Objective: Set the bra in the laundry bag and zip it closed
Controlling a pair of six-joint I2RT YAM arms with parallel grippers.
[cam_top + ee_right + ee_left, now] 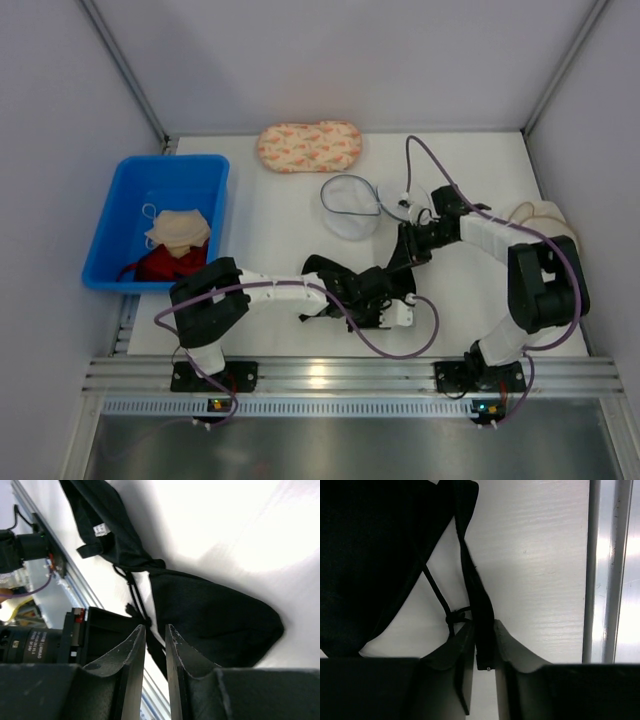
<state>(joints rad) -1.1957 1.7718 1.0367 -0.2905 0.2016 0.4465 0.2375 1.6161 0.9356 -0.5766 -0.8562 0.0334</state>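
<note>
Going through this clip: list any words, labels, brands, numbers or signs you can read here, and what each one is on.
No text here can be read and quoted.
White tag on the bra: dark print, too small to read.
Camera lens at the lower left of the right wrist view: white lettering, too blurred to read.
Pouch at the back of the table: a pattern only, no words.

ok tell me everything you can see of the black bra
The black bra lies on the white table. One cup is spread out, the other partly folded. It looks like soft matte cloth: two triangular cups, thin cord straps tied in a knot, a flat band and a small white label. The band runs between the fingers of the left gripper, which looks pinched on it. The right gripper sits by one cup's corner, jaws slightly apart, nothing between them.
</note>
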